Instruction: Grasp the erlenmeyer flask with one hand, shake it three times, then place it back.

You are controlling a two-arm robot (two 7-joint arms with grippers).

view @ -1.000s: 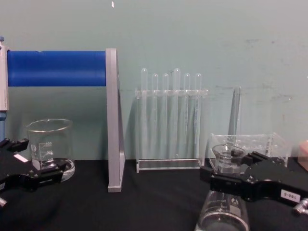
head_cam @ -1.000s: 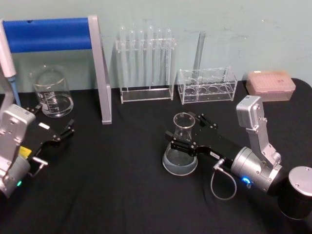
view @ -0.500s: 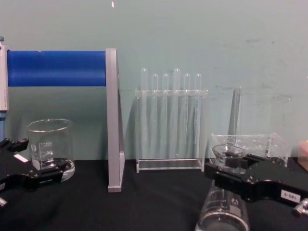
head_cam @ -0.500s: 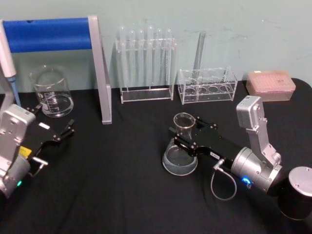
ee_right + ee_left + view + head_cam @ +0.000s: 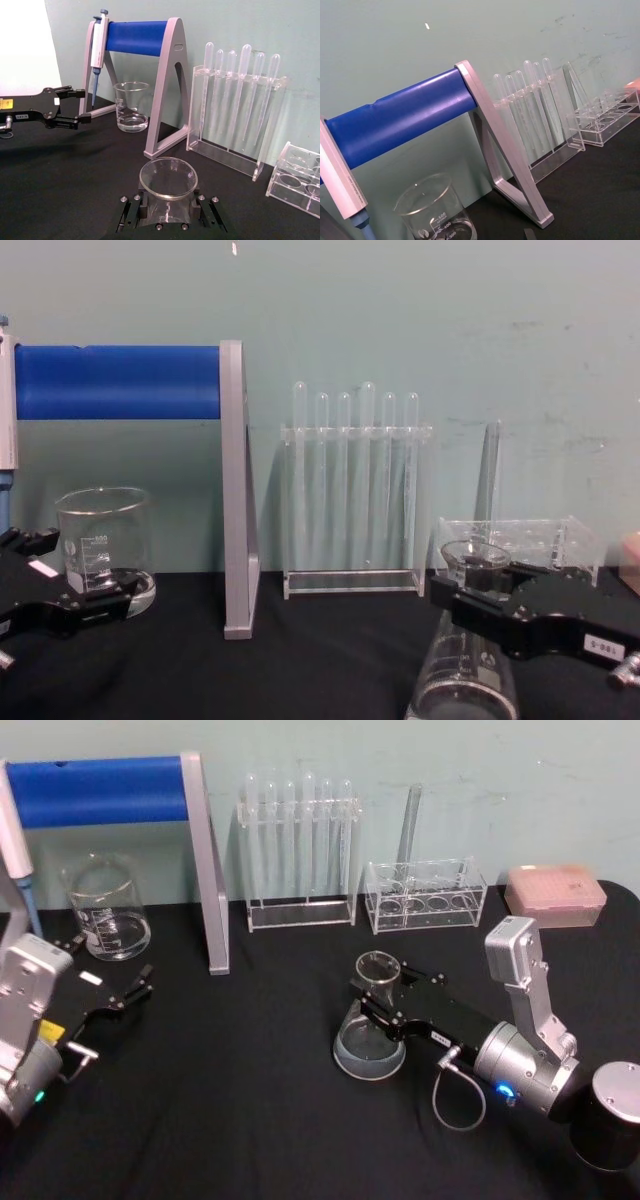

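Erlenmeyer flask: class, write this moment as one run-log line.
right gripper shut on erlenmeyer flask neck | base on table | left gripper open beside beaker

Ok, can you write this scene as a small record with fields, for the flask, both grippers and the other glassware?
flask: erlenmeyer flask, standing upright, base at the black cloth
right gripper: shut on the flask's neck
left gripper: open, idle beside the beaker
behind: test tube rack, pipette stand
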